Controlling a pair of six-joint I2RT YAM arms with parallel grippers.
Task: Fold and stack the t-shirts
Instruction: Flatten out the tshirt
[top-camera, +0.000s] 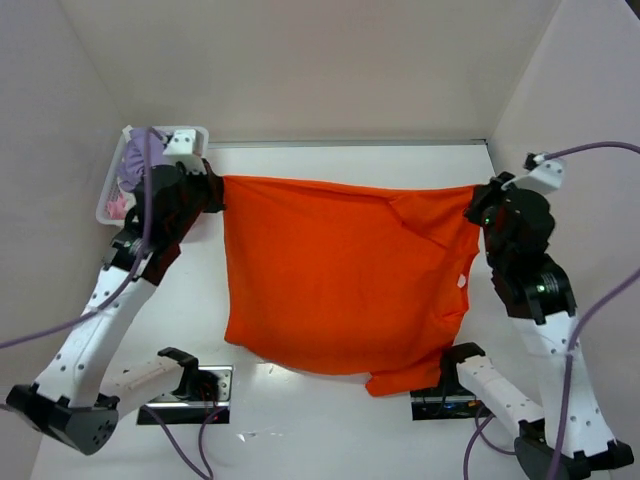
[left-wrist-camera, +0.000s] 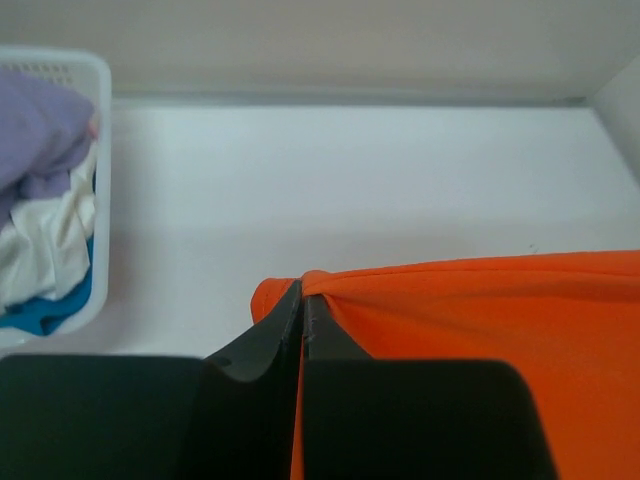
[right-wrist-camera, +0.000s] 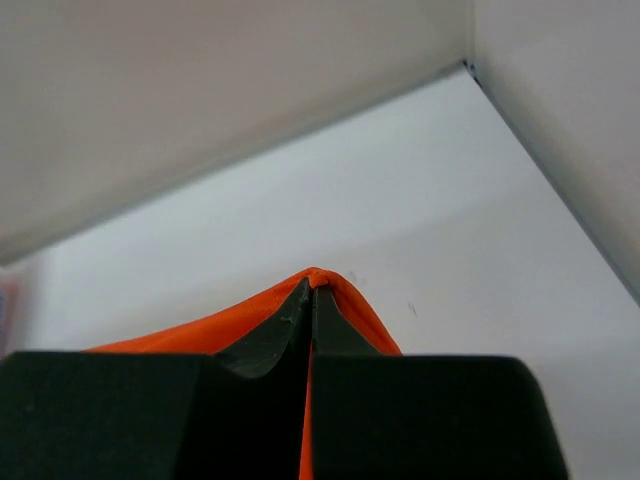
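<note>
Orange t-shirt (top-camera: 340, 280) spread over mid-desk, top edge pulled taut between the two arms, lower hem reaching toward the near edge. Left gripper (top-camera: 214, 189) clamped tight on the left top corner; right gripper (top-camera: 477, 208) clamped on the right top corner. White basket (left-wrist-camera: 101, 180) of clothes at far-left corner.
</note>
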